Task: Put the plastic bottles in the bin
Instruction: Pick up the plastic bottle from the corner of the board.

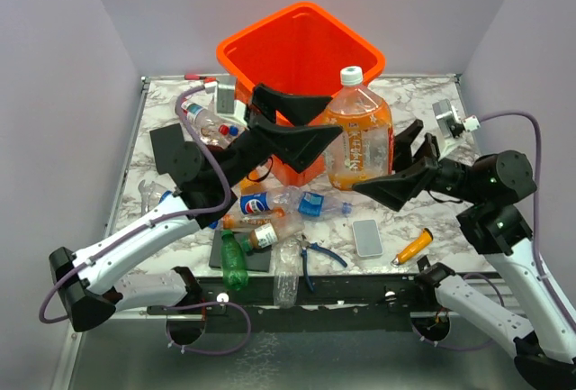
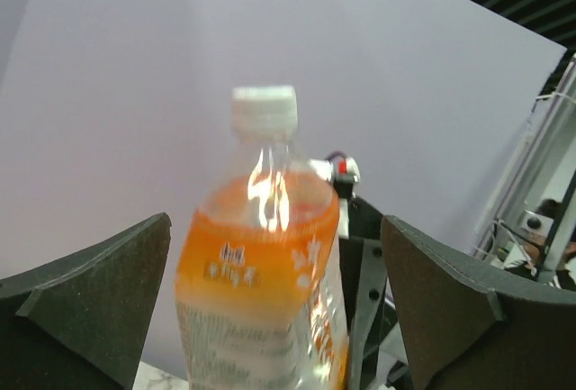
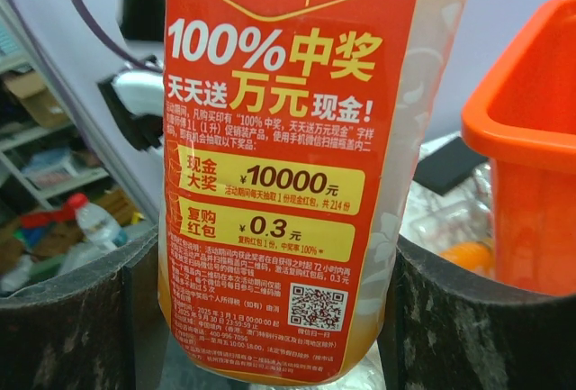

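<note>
The left claw is spread wide and holds nothing. In its wrist view the two fingers stand apart from the shoulder of a big orange-drink bottle, with a clear gap on each side.

At the left of the tabletop, a small clear bottle lies near the back, partly under the left arm. Another clear one lies by the left edge. Toward the middle is a loose heap:
- a cola bottle with a blue label
- a crumpled clear bottle with a blue band
- a brownish bottle
- a green bottle
- a clear bottle at the front edge

Blue-handled pliers lie just beside the heap and are no part of the job.

Behind the heap stands the orange bin. What shows of its inside is bare orange wall. I see no bottle in it, though the left claw hides part of its floor.

The big bottle is upright just to the right of the bin, outside it. The right claw is closed around its lower body, with a finger on each side of the red label. Its base is clear of the tabletop. An orange marker-like tool lies near the front right.

My reading is that the task has barely begun. One bottle is gripped but not over the rim, and every other bottle in view waits on the tabletop.
</note>
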{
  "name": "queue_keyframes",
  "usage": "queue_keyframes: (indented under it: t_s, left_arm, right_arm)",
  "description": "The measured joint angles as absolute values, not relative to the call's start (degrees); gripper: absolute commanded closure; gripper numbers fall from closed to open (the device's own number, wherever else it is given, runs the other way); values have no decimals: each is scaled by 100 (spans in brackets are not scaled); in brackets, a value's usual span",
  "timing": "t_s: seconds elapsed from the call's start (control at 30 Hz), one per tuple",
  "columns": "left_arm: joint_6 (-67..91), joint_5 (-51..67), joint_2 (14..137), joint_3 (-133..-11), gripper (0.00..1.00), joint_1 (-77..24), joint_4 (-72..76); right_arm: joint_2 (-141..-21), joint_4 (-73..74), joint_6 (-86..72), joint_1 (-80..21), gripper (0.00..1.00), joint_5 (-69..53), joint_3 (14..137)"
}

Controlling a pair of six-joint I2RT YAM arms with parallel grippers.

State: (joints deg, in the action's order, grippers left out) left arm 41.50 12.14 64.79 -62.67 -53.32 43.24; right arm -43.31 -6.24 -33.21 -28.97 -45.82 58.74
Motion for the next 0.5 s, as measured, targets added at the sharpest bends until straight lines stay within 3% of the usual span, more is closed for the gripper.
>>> queue_keyframes:
  t_s: [0.17, 0.27, 0.5]
  left_arm:
    - [3747, 928, 6547, -7822, 1, -5315, 2759]
    - [3732, 1063, 6705, -8501, 6, -5304, 2344]
    - [3872, 1498, 7284, -8976, 16, -5299, 1490]
  right_arm:
    - [-3990, 519, -2143, -2897, 59, -4414, 6016]
    - [-3946, 908, -1706, -2897, 59, -4353, 6027]
    - [-3986, 1446, -1304, -2897, 61, -4268, 6038]
